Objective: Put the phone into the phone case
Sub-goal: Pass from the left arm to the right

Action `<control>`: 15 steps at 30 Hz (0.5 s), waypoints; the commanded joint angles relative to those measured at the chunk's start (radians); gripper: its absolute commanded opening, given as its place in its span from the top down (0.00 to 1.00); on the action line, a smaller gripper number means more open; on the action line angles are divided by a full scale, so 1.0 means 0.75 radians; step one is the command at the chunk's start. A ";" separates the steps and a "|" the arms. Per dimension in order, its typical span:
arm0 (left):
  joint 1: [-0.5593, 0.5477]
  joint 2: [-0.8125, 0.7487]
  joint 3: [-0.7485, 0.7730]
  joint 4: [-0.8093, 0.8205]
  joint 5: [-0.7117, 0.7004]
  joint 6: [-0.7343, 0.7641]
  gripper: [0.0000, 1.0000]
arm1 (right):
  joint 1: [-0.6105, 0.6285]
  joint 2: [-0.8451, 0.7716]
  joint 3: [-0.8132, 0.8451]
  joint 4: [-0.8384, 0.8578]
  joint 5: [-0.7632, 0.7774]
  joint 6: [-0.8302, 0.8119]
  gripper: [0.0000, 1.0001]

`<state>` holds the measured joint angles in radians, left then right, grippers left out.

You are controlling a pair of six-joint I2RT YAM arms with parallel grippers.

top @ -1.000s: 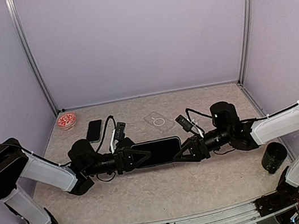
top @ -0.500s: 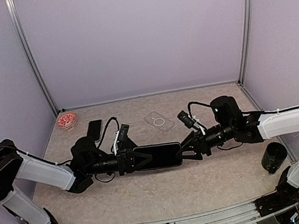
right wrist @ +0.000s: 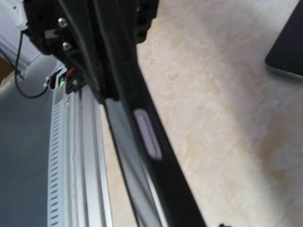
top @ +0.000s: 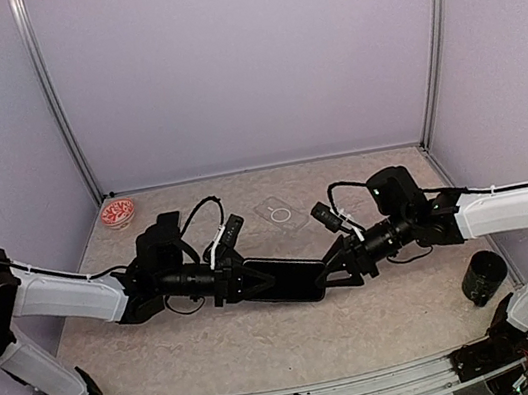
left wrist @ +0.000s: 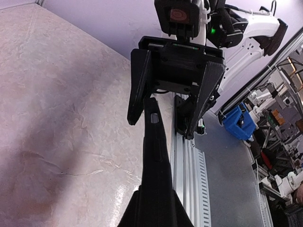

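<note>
A black phone (top: 286, 280) hangs above the table between my two grippers, slanting with its right end nearer the front. My left gripper (top: 245, 281) is shut on its left end. In the left wrist view the phone (left wrist: 155, 161) runs edge-on away from my fingers (left wrist: 137, 215). My right gripper (top: 331, 269) is open at the other end. Its fingers (left wrist: 138, 90) stand wide apart, and the phone's tip lies against one. The phone also shows edge-on in the right wrist view (right wrist: 149, 137). The clear phone case (top: 280, 215) lies flat behind the phone.
A second dark phone (top: 163, 223) lies at the back left, partly behind my left arm, and shows in the right wrist view (right wrist: 289, 45). A red bowl (top: 118, 213) sits in the back left corner. A black cylinder (top: 482, 277) stands at the right. The metal rail (left wrist: 187, 179) edges the table front.
The phone has turned from level to slanting, its right end now nearer the front. My left gripper has turned nearly in place, and my right gripper has shifted slightly right.
</note>
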<state>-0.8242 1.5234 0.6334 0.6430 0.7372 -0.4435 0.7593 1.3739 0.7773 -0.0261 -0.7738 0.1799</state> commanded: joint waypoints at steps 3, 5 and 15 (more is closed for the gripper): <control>-0.050 -0.051 0.155 -0.325 0.033 0.247 1.00 | 0.038 0.011 0.042 -0.027 -0.142 -0.028 0.46; -0.061 -0.053 0.181 -0.393 0.031 0.291 1.00 | 0.053 0.023 0.045 -0.024 -0.168 -0.037 0.48; -0.095 -0.058 0.244 -0.560 0.030 0.399 1.00 | 0.080 0.089 0.072 -0.044 -0.215 -0.069 0.65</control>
<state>-0.8814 1.5017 0.7742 0.2680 0.7597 -0.1993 0.8032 1.4197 0.7910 -0.0639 -0.8768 0.1455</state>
